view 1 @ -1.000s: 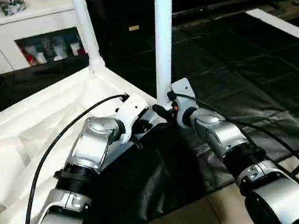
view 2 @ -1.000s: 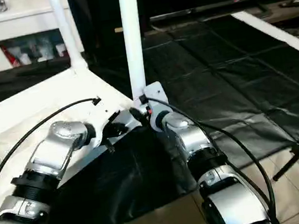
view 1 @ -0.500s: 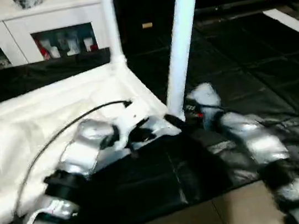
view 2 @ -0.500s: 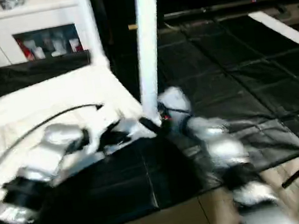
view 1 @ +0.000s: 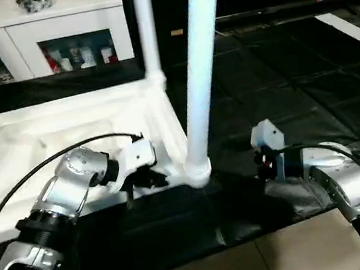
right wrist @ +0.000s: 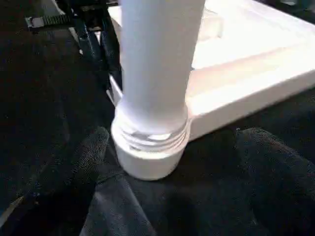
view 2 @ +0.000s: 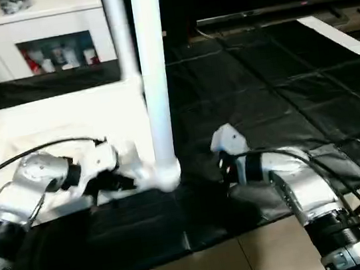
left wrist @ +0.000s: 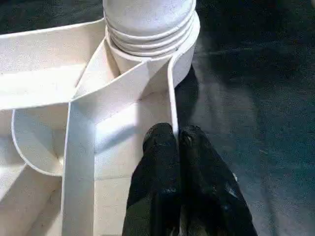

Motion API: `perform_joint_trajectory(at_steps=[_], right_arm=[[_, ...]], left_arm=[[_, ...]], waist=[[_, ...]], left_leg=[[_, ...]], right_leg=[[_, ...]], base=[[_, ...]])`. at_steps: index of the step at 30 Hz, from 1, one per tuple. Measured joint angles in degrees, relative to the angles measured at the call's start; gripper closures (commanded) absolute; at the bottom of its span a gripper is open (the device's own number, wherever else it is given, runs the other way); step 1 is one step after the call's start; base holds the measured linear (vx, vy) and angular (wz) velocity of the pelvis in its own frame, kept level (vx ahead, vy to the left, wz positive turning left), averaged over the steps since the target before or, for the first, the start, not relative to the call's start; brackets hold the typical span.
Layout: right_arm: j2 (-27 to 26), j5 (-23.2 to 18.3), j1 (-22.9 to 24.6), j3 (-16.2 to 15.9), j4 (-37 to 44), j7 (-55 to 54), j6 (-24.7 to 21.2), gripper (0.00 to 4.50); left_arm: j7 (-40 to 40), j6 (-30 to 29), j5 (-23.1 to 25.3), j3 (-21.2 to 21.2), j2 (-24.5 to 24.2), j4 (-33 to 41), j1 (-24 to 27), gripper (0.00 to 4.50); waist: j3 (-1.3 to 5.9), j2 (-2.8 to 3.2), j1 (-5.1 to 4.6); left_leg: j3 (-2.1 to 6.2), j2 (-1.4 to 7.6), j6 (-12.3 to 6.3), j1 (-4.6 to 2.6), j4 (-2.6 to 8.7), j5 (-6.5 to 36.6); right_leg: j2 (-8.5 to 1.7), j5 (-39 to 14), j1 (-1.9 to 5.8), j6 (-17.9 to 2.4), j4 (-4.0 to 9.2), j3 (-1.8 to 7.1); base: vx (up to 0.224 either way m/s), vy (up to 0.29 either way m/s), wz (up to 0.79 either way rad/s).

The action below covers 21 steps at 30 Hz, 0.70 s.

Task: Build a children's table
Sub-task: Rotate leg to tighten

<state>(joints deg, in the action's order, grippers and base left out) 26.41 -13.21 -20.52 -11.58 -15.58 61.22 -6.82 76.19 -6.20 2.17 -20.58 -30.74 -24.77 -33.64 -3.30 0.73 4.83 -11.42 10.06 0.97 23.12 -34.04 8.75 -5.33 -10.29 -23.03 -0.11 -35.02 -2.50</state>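
Left eye view: the white table top (view 1: 64, 124) lies upside down on a table covered with a black sheet, ribbed underside facing up. A white leg (view 1: 198, 72) stands upright in the near corner socket (view 1: 197, 171); a second leg (view 1: 146, 25) rises from the far corner behind it. The left gripper (view 1: 147, 178) sits at the near edge of the top, just beside the socket. The right gripper (view 1: 264, 160) hangs over the sheet to the right of the near leg, apart from it. A white cabinet (view 1: 38, 34) with glass doors stands at the back.

Right eye view: the same scene, with the near leg (view 2: 154, 71) upright between the two silver forearms and pale floor tiles (view 2: 251, 259) beyond the sheet's near edge.

Left wrist view: the two black fingers (left wrist: 160, 162) are pressed together, their tips on either side of the thin upright rim (left wrist: 173, 105) of the table top, so the left gripper is clamped on that rim. Just ahead, the leg's threaded end (left wrist: 147, 29) is seated in the round socket.

Right wrist view: the right gripper's fingers (right wrist: 78, 167) stand wide apart and hold nothing; the base of the leg (right wrist: 152, 83) and its socket (right wrist: 147, 157) sit between them, touching neither. The left gripper (right wrist: 101, 44) shows dark behind the leg, at the table's edge.
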Motion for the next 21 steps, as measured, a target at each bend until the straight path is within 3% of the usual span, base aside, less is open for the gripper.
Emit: perform_joint_trajectory(at_steps=[7,8,14,15,21], right_arm=[[1.35,-0.17,-0.16,-4.02,2.2,7.15,-0.56,0.08],[1.34,-0.17,-0.16,-4.32,2.2,7.7,-0.59,0.33],[1.2,-0.15,-0.98,-4.83,1.84,9.33,-1.4,0.61],[1.19,-0.15,-1.27,-4.95,1.82,9.38,-1.42,0.86],[1.13,-0.17,-1.6,-5.58,1.82,10.38,-1.52,1.29]], left_arm=[[3.78,1.05,-0.4,-1.81,-0.41,1.7,0.21,4.5],[4.03,1.1,-0.46,-1.9,-0.4,2.05,0.35,4.5],[5.63,1.12,-1.24,-2.43,-0.49,3.99,1.42,4.5],[5.78,1.12,-1.31,-2.56,-0.48,4.27,1.51,4.5],[6.58,1.11,-1.4,-3.09,-0.46,5.02,1.65,4.5]], waist=[[0.02,-0.04,0.54],[0.02,-0.04,0.56],[0.01,-0.05,0.57],[0.01,-0.05,0.56],[0.01,-0.06,0.46]], left_leg=[[-0.02,0.0,0.0,0.0,0.0,0.0],[-0.03,0.0,0.0,0.01,0.0,0.0],[-0.03,-0.01,0.0,0.0,0.0,0.0],[-0.03,0.0,0.0,0.0,0.0,0.0],[-0.03,0.0,0.0,0.0,0.0,0.0]], right_leg=[[0.0,0.0,0.06,0.0,-0.01,0.02],[0.0,0.0,0.05,0.01,-0.01,0.03],[-0.01,-0.02,0.05,0.03,-0.01,0.04],[-0.01,-0.02,0.04,0.03,-0.01,0.04],[-0.01,-0.02,0.05,0.03,-0.01,0.05]], base=[[0.0,0.0,0.0],[0.0,0.0,0.0],[0.0,0.0,0.0],[0.0,0.0,0.0],[0.0,0.0,0.0]])
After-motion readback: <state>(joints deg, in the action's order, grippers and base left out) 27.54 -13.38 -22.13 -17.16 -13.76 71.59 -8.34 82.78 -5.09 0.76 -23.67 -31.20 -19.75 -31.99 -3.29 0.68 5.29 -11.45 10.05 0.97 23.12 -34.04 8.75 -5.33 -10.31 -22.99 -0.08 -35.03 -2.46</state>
